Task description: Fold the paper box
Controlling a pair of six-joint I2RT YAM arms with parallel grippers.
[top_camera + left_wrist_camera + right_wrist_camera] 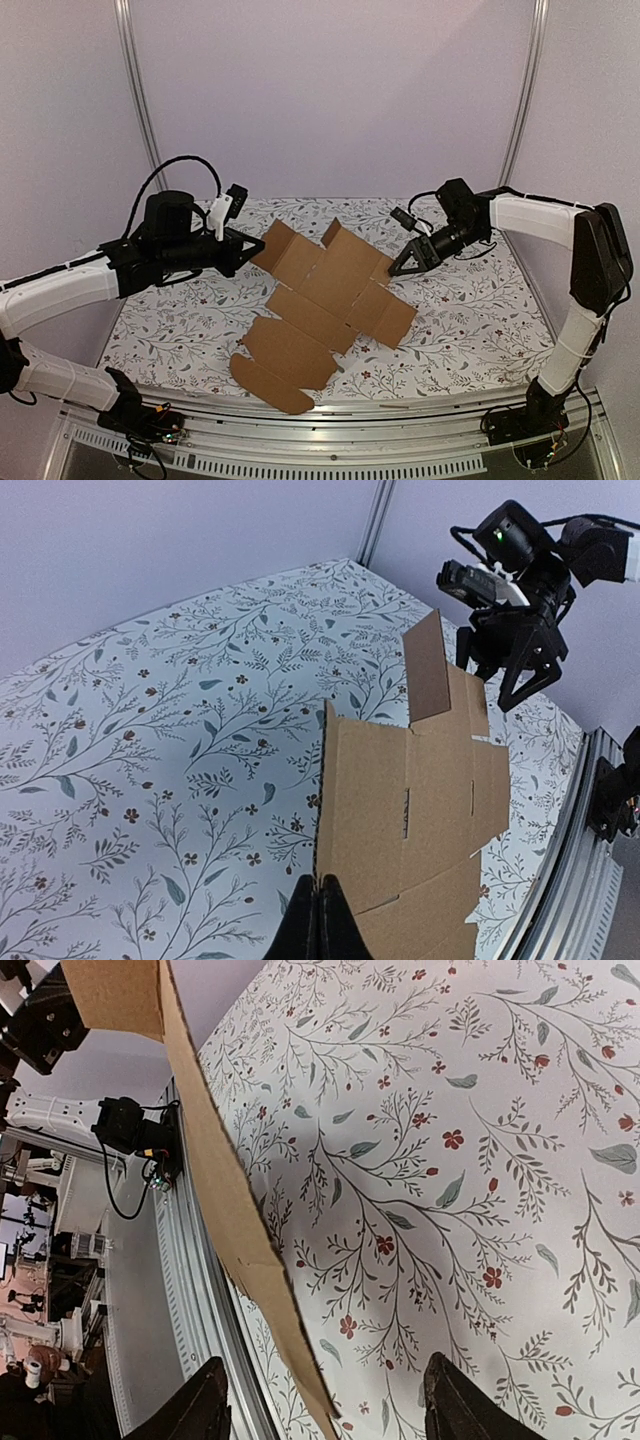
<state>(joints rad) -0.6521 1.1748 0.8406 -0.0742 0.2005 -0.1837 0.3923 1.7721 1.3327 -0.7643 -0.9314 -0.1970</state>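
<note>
paper box [325,295] opened out flat at mid floral-print counter [460,320]; its far-left corner raised off the surface, near rounded flaps lying by the counter's near edge; left pincer [243,250] squeezed fully together on the edge of that raised corner, holding it; right pincer [400,266] at the box's far-right flap, medium-wide, flap edge between the jaws, neither side clearly touching the cardboard

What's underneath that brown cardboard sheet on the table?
Beneath the lifted edges of the paper box, only the flowered table cover shows. The box's flat near part hides whatever lies below.
</note>
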